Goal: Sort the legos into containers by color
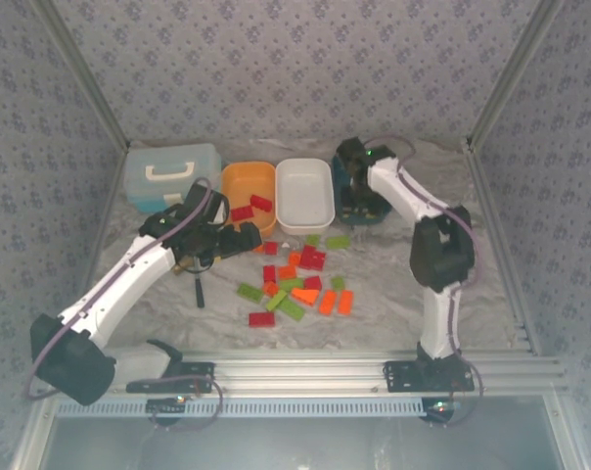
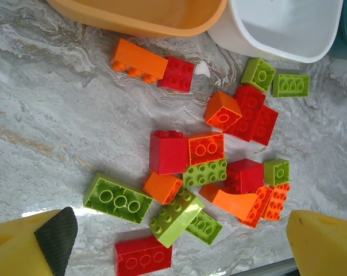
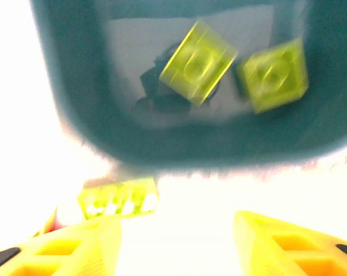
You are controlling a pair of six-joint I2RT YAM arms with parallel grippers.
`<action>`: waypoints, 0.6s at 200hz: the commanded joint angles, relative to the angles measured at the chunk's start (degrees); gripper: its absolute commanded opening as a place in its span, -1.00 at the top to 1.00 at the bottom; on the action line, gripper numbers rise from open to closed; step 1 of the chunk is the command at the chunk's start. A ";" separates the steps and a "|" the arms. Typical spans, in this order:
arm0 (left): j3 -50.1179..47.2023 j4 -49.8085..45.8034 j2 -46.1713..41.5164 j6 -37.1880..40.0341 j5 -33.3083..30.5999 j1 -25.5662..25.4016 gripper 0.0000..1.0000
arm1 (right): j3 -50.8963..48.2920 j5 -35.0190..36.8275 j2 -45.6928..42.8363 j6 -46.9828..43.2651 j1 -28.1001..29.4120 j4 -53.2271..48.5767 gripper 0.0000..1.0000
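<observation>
We see a desk (image 1: 393, 294) with a grey-and-white marbled top. It is closed in by walls (image 1: 295, 59) of pale patterned covering and edged at the near side by metal rails (image 1: 305, 367). Along the back stand a light blue case (image 1: 170, 174), an orange tray (image 1: 249, 181), a white tray (image 1: 305, 196) and a dark teal tray (image 1: 340, 186), which is partly hidden by the right arm (image 1: 413, 201). Small legos (image 1: 295, 279) in red, orange and lime lie scattered mid-desk, in front of the trays. Two red bricks (image 1: 251, 208) lie in the orange tray. A thin black tool (image 1: 199, 291) lies left of the pile.

The left wrist view brings the pile close. The left claw (image 2: 173, 247) hangs over it, fingers wide apart, holding nothing.

The right wrist view looks down into the teal tray, where two lime bricks (image 3: 197, 62) show, one of them blurred. The right claw (image 3: 185, 244) has its fingers apart with nothing between them. Another lime brick (image 3: 119, 197) lies on the desk just outside the tray.
</observation>
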 commanded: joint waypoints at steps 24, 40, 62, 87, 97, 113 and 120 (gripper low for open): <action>-0.32 -0.98 -0.63 -0.05 0.05 -0.09 -0.93 | -23.35 -7.37 -14.30 0.39 13.81 3.67 -0.36; 0.07 -0.87 -0.15 -0.03 0.47 -0.12 -0.93 | -25.76 -7.94 -14.68 1.43 16.24 3.66 -0.42; 0.82 -1.05 0.05 0.00 0.61 -0.10 -0.93 | -27.25 -8.13 -12.40 1.54 15.31 3.78 -0.37; 1.25 -1.09 -0.25 -0.32 0.69 -0.08 -0.93 | -27.53 -9.19 -10.56 0.18 14.78 5.93 -0.29; 1.27 -1.22 -0.43 -0.28 0.55 -0.06 -0.93 | -27.01 -9.61 -9.79 -0.30 14.85 6.19 -0.29; 1.22 -1.41 -0.54 -0.32 0.45 -0.12 -0.93 | -26.51 -9.92 -8.61 -0.64 15.08 6.39 -0.29; 1.17 -1.48 -0.60 -0.41 0.31 -0.12 -0.93 | -26.59 -9.83 -8.22 -0.55 14.92 6.63 -0.29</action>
